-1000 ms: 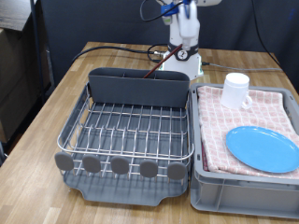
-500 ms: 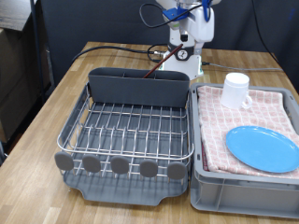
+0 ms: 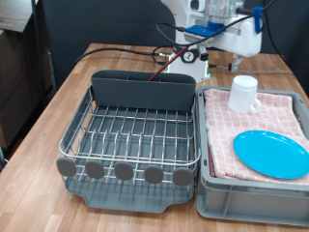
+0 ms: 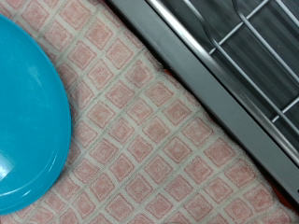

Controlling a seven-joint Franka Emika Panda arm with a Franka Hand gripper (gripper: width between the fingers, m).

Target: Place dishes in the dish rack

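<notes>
The pincer hangs high over the checked cloth; it is spread wide. The plate and cup sit on the checked cloth. The spoon stands in the dish rack.

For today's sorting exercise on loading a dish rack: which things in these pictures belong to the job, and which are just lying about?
Belong to the job:
plate
cup
wooden spoon, standing in the rack's caddy
dish rack

Just lying about:
grey bin
checked cloth under the plate and cup
table
</notes>
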